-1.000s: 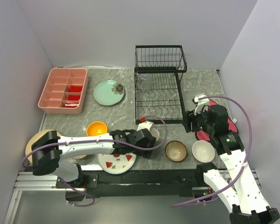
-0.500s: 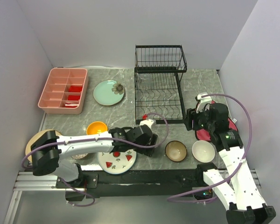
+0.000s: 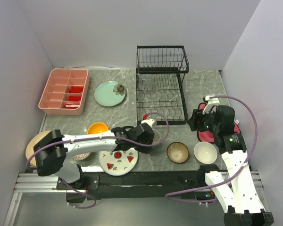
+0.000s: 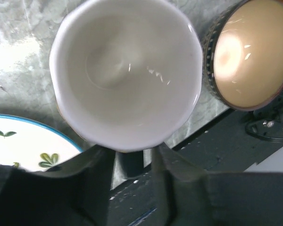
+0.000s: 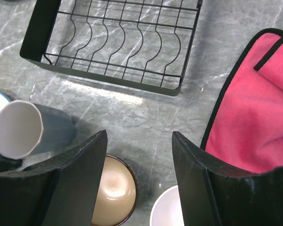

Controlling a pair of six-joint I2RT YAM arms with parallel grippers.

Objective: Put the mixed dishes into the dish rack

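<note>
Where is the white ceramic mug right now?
Top view: the white mug sits front-centre at the left gripper, between the white watermelon-print plate and the brown bowl, in front of the black wire dish rack.

Both your arms share one build: the left arm (image 3: 85, 140) and the right arm (image 3: 240, 188) have white links between black joint housings. A loose purple cable (image 3: 251, 136) loops along each. The left hand (image 4: 132, 155) and right hand (image 5: 139, 141) carry broad matte black fingers (image 5: 80, 179). A small green light (image 3: 231, 138) glows on the right arm.
</note>
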